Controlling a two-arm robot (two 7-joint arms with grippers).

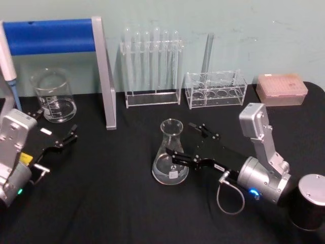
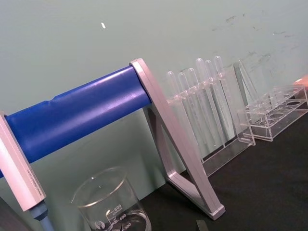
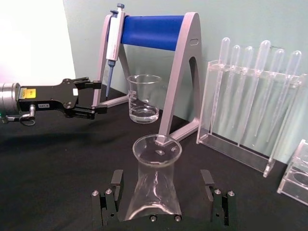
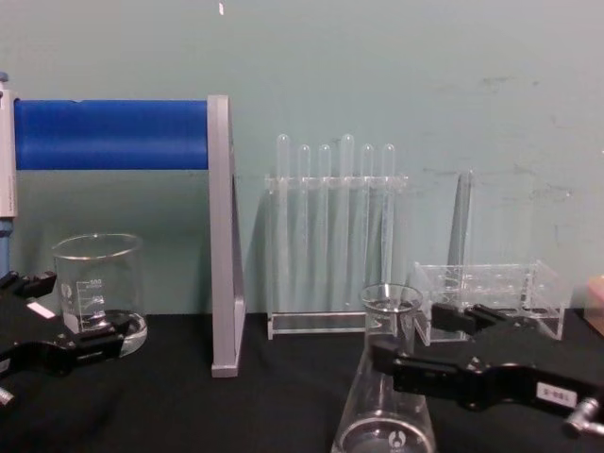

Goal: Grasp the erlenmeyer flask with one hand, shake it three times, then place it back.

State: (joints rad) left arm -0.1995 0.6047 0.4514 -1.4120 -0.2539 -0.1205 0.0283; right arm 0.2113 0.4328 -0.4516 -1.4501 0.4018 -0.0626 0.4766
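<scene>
Head view: the erlenmeyer flask (image 1: 170, 152) stands upright on the black tabletop (image 1: 127, 203), roughly mid-table, in front of the test tube rack (image 1: 151, 66) and well apart from it. The right gripper (image 1: 177, 137) reaches in from the robot's right w/ its jaws spread wide, one finger on each side of the flask's upper body; the nearer finger crosses in front of the glass. In the right wrist view the flask sits btwn the two fingers (image 3: 118, 185) w/ a gap showing on both sides, so nothing is clamped (contact low at the base can't be made out). The chest view has the same gripper low at right, level w/ the flask's cone below the neck. The left gripper (image 1: 56, 124) hovers at the robot's left, fingers apart and holding nothing, just beside the glass beaker (image 1: 55, 96), which stands by the foot of the blue-barred pipette stand (image 1: 104, 76). A second clear rack (image 1: 216, 89) and a pink box (image 1: 282, 89) sit along the back at right.
</scene>
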